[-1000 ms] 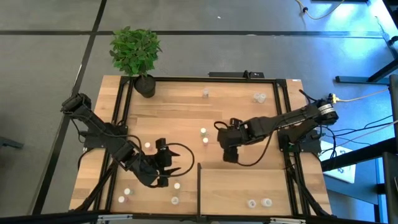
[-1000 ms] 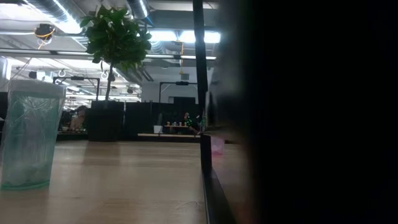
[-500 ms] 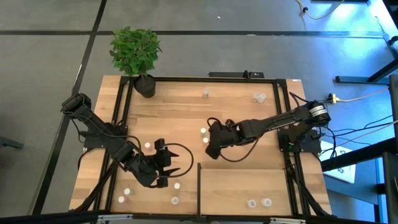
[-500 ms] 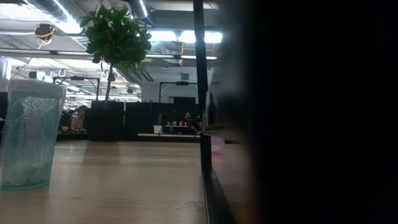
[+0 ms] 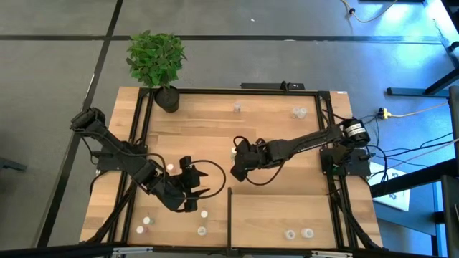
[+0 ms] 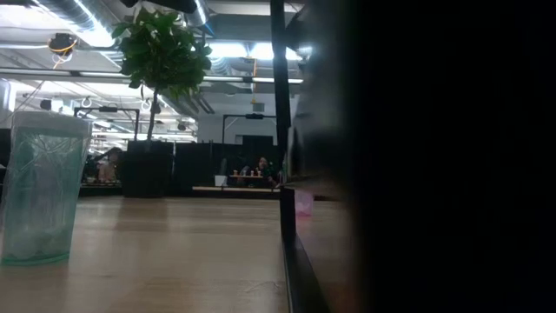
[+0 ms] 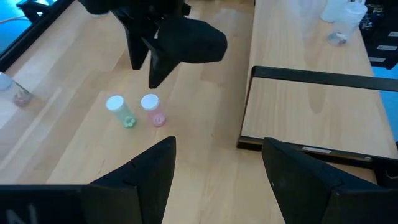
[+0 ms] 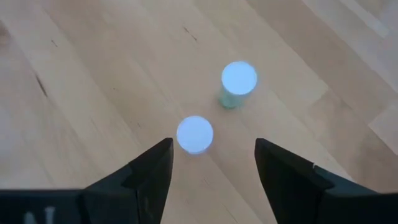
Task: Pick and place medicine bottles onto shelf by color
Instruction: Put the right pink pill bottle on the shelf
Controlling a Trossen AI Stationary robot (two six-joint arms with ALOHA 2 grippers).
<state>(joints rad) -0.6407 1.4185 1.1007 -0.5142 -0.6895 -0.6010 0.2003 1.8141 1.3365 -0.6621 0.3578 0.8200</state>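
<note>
Flanking shelf (image 5: 287,211): scattered bottles (image 5: 203,214), plant (image 5: 156,61)

Low view: right half blocked by an unidentifiable dark mass (image 6: 452,156); pink bottle (image 6: 303,203) partly hidden behind the shelf's black edge strip (image 6: 287,235).
Right wrist view: just ahead of the right end effector (image 8: 211,163), nearer white-capped bottle (image 8: 194,134) shows cap only, contents untellable.
High view: bottles beyond the left end effector (image 5: 203,188) dot-sized, colours untellable.
</note>
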